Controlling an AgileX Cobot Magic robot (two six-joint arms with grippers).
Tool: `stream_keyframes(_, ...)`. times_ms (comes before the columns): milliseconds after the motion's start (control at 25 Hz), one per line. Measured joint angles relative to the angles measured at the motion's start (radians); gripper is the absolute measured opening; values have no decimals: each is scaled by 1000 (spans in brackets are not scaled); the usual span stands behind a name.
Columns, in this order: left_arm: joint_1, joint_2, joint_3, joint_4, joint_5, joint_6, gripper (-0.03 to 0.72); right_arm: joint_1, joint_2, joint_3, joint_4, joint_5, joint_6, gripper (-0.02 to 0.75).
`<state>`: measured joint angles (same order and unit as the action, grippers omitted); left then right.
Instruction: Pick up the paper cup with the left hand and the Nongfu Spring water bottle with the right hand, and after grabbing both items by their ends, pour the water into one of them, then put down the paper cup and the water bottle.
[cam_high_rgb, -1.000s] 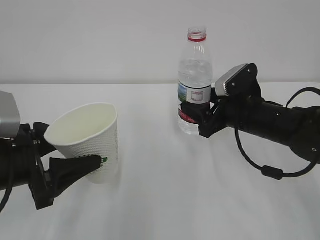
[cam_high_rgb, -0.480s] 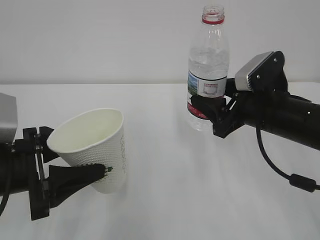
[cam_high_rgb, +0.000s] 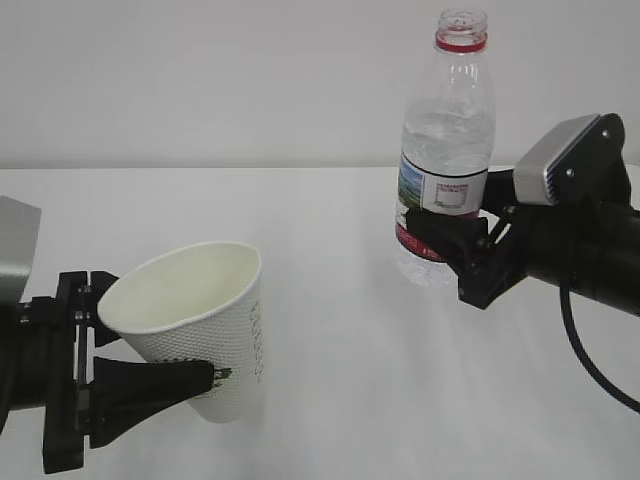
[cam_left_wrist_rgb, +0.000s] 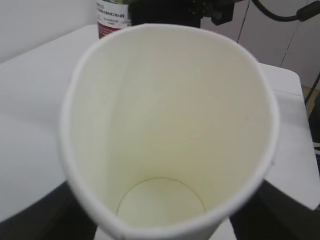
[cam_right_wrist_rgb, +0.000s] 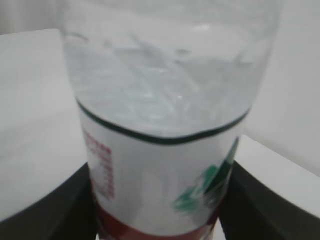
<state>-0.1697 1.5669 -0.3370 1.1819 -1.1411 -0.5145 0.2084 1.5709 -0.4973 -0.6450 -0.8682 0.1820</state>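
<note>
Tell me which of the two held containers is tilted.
The paper cup in the left gripper leans; the Nongfu Spring water bottle in the right gripper is upright.

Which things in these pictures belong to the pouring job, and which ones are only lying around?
Belong to the job:
- paper cup, tilted, held by the left hand
- Nongfu Spring water bottle, upright, uncapped, held by the right hand
- both are lifted clear of the table

Only lying around:
- nothing else shows on the white table
- black cable hanging from the right arm, part of the robot
</note>
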Motion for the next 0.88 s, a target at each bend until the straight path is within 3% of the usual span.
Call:
stream_keyframes(240, -9, 0, 0, 6, 0, -12, 534, 0, -78, 66, 0, 21, 6, 484)
stream_keyframes(560, -144, 0, 0, 6, 51, -15, 532, 0, -135, 105, -19, 30, 30, 484)
stream_keyframes(880, -202, 0, -3, 1, 70, -15, 531, 0, -141, 105, -85, 37, 67, 484)
